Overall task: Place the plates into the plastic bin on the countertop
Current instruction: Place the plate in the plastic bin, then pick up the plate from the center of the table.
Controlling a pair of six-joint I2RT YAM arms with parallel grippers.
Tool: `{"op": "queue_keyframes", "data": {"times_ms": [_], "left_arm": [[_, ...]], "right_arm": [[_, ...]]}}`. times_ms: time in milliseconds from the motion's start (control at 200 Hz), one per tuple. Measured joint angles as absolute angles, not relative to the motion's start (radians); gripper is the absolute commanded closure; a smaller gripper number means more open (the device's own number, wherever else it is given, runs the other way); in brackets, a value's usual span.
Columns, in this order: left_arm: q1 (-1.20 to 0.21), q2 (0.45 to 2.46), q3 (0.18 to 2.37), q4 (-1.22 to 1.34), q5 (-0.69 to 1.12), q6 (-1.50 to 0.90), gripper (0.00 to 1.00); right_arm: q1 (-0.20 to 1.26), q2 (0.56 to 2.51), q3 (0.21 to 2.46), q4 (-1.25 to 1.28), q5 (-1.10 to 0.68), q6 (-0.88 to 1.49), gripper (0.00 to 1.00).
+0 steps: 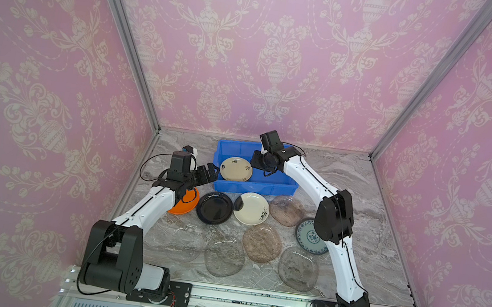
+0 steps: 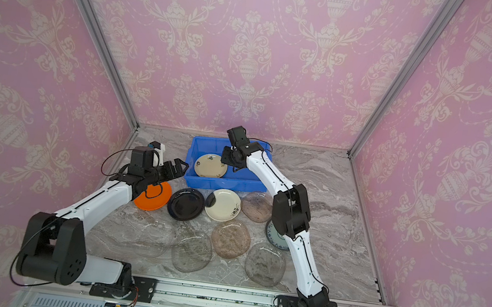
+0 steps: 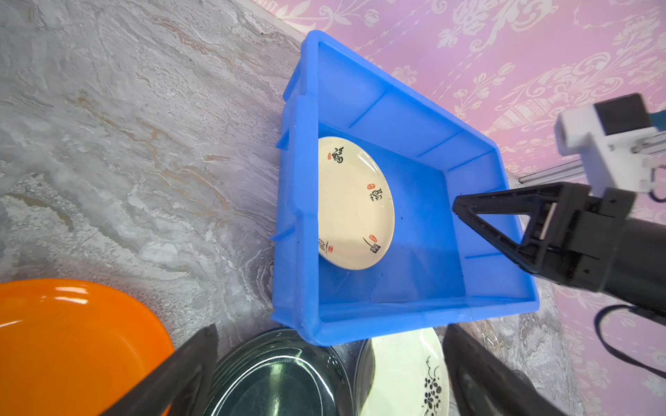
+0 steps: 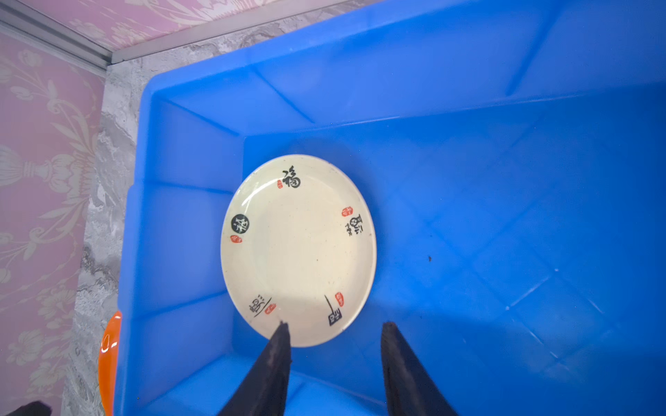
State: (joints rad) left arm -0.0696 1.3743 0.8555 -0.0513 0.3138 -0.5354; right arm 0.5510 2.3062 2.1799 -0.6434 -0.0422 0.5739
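The blue plastic bin [image 1: 253,188] [image 2: 224,185] stands at the back of the marble countertop [image 1: 376,210]. One cream plate with dark marks [image 1: 236,169] [image 4: 299,248] [image 3: 355,203] lies flat in its left half. My right gripper [image 1: 255,161] [image 4: 337,324] hangs open just above that plate's edge, holding nothing. My left gripper [image 1: 208,172] [image 3: 329,327] is wide open and empty by the bin's front left corner, above the orange plate [image 1: 187,203] and the black plate [image 1: 214,208] [image 3: 281,381].
In front of the bin lie a cream flowered plate [image 1: 252,208], two smoky glass plates [image 1: 287,210] [image 1: 262,243], a blue-patterned plate [image 1: 308,236] partly under my right arm, and clear glass plates [image 1: 224,256] [image 1: 298,269] [image 1: 185,240]. Pink walls enclose three sides.
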Motion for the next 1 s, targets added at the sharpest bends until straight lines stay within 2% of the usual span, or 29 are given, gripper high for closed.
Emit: {"op": "queue_keyframes", "data": {"times_ms": [260, 485, 605, 776, 1001], "left_arm": [[-0.083, 1.287, 0.827, -0.108, 0.3, -0.536, 0.01], [-0.088, 1.157, 0.768, -0.21, 0.202, -0.53, 0.04], [-0.064, 1.15, 0.745, -0.233, 0.149, -0.538, 0.09], [0.031, 1.205, 0.672, -0.22, 0.147, -0.575, 0.15], [0.153, 1.226, 0.614, -0.16, 0.175, -0.625, 0.16]], "right_arm": [[0.553, 1.925, 1.778, -0.518, -0.035, 0.523, 0.52], [0.597, 1.626, 1.379, -0.4, -0.046, 0.524, 0.56], [0.612, 1.578, 1.258, -0.372, -0.057, 0.535, 0.58], [0.611, 1.578, 1.213, -0.348, -0.071, 0.551, 0.59], [0.611, 1.587, 1.213, -0.294, -0.115, 0.554, 0.59]]}}
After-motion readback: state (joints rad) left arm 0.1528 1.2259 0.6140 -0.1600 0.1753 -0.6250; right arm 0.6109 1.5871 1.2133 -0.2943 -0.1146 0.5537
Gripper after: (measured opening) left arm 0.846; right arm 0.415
